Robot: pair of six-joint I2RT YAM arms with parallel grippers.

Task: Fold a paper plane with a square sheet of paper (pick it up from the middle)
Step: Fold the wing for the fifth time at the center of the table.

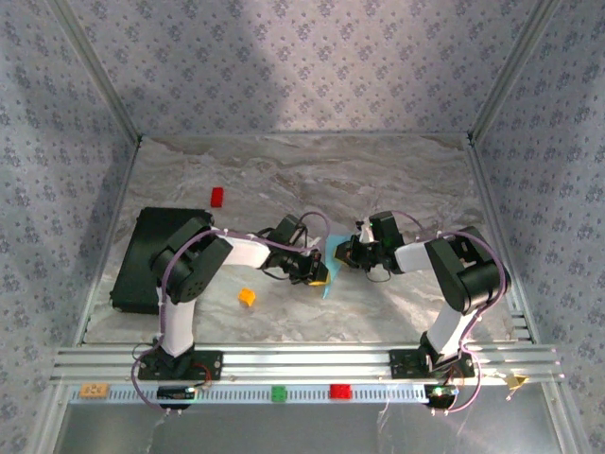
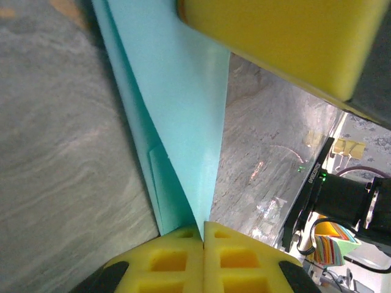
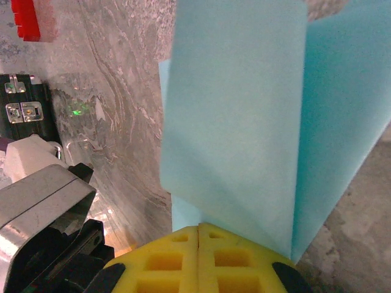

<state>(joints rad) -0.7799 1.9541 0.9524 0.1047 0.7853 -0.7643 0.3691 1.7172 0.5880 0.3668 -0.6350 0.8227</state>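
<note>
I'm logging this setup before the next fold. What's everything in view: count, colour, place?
paper: one, light blue, creased, mid-table, held by both pincers
slab: one, black, table's left side
red blocks: two, red, one far on table, one on near rail
orange block: one, orange, table, by left arm
green block: one, green, near rail
tag: one, orange, rail's left end
table: one, grey marble, under everything
left pincer: one, yellow fingers, shut on paper
right pincer: one, yellow fingers, shut on paper
</note>
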